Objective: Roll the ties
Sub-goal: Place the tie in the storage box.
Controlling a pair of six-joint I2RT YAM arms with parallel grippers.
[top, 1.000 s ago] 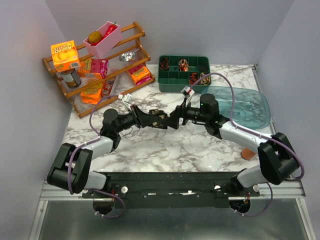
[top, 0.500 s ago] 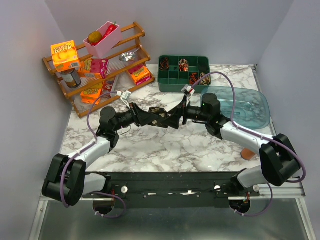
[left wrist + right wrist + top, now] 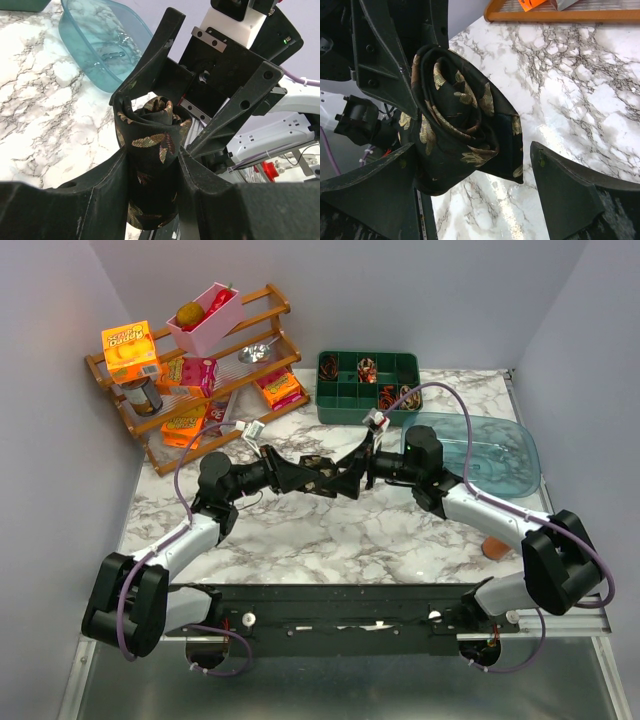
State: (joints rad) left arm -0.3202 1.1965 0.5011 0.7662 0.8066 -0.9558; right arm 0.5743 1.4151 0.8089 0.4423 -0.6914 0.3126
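A rolled tie [image 3: 152, 150] of dark fabric with gold leaf pattern is clamped between my left gripper's [image 3: 151, 167] fingers, held above the marble table [image 3: 400, 530] at mid-table. It also shows in the top view [image 3: 322, 470] and the right wrist view [image 3: 460, 125]. My right gripper [image 3: 470, 150] faces the roll end-on. Its jaws stand wide apart on either side of the roll, the right finger [image 3: 570, 190] clear of the fabric. In the top view the left gripper [image 3: 312, 476] and the right gripper [image 3: 348, 474] meet tip to tip.
A green divided tray [image 3: 368, 387] holding several coiled ties stands at the back. A clear teal tub [image 3: 480, 450] lies at the right. A wooden rack [image 3: 200, 370] with boxes and a can stands at the back left. A small orange-brown object [image 3: 496, 548] lies near the right front.
My right gripper's jaws have stayed open around the roll. The left arm has swung its elbow leftward while the roll stays in the left gripper.
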